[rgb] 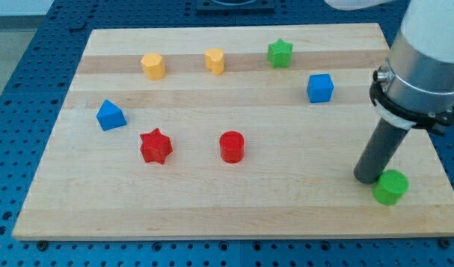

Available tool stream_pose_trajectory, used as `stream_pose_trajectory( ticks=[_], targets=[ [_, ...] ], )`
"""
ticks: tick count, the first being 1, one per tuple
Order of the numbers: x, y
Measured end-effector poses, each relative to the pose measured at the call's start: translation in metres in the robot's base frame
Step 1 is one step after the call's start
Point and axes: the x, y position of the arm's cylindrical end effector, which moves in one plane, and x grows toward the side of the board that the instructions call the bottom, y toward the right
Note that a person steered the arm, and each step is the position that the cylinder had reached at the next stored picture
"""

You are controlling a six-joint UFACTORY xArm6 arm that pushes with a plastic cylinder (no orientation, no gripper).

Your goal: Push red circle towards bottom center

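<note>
The red circle (231,147) is a short red cylinder standing near the middle of the wooden board (234,208). My tip (369,179) rests on the board at the view's lower right, far to the right of the red circle. It stands right beside a green round block (391,187), at that block's upper left; I cannot tell if they touch. A red star (156,146) lies to the left of the red circle.
A blue triangular block (110,116) lies at the left. A yellow hexagon (153,66), a yellow heart-like block (215,61) and a green star (280,53) line the top. A blue cube (320,87) sits at the upper right.
</note>
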Motion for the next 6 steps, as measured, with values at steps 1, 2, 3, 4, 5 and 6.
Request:
stream_pose_trajectory(
  ticks=[1, 2, 3, 4, 5, 6],
  targets=[
    [-0.018, -0.027],
    [-0.053, -0.067],
    [-0.078, -0.104],
    [-0.095, -0.151],
    [-0.113, -0.198],
    [-0.108, -0.251]
  ],
)
